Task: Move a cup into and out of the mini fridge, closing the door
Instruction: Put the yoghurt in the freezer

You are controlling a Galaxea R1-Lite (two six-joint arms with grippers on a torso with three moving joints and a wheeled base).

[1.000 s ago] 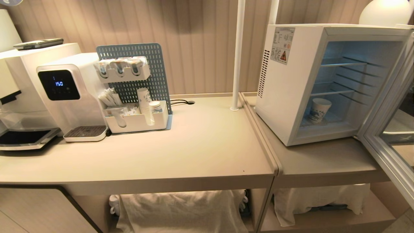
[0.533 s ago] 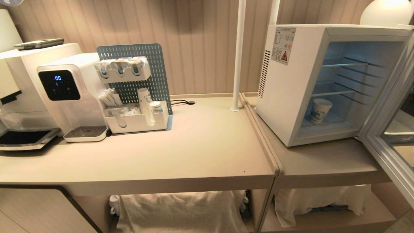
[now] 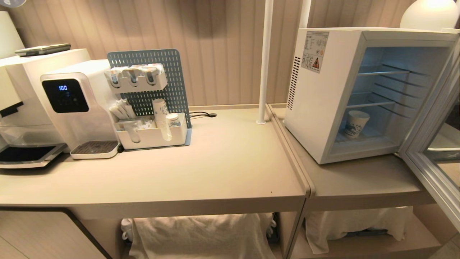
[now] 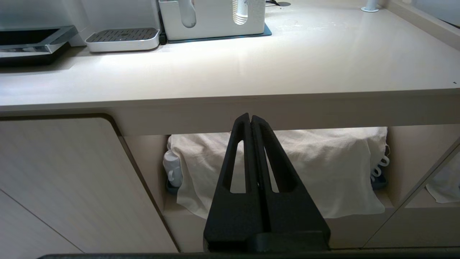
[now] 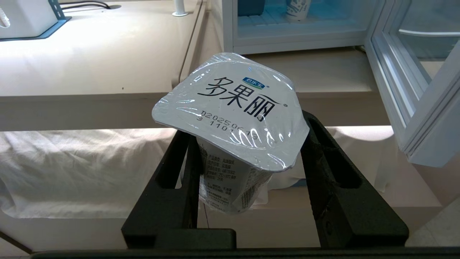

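White-bodied and foil-lidded, the small squat cup (image 5: pixel 230 111) sits clamped in the right gripper's (image 5: pixel 246 126) half-open jaws at lower centre of the wrist view, both grippers now moving, and the white box-shaped mini fridge (image 3: pixel 323 108) at the head view's right, its grey-blue glass door (image 3: pixel 427 172) wide open, awaits it, while the left gripper's (image 4: pixel 250 120) jaws are closed, empty.

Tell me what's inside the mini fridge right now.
Inside the mini fridge, one blue-patterned paper cup stands on the floor, under two bare wire shelves. The door stands open. The back wall is partly hidden.
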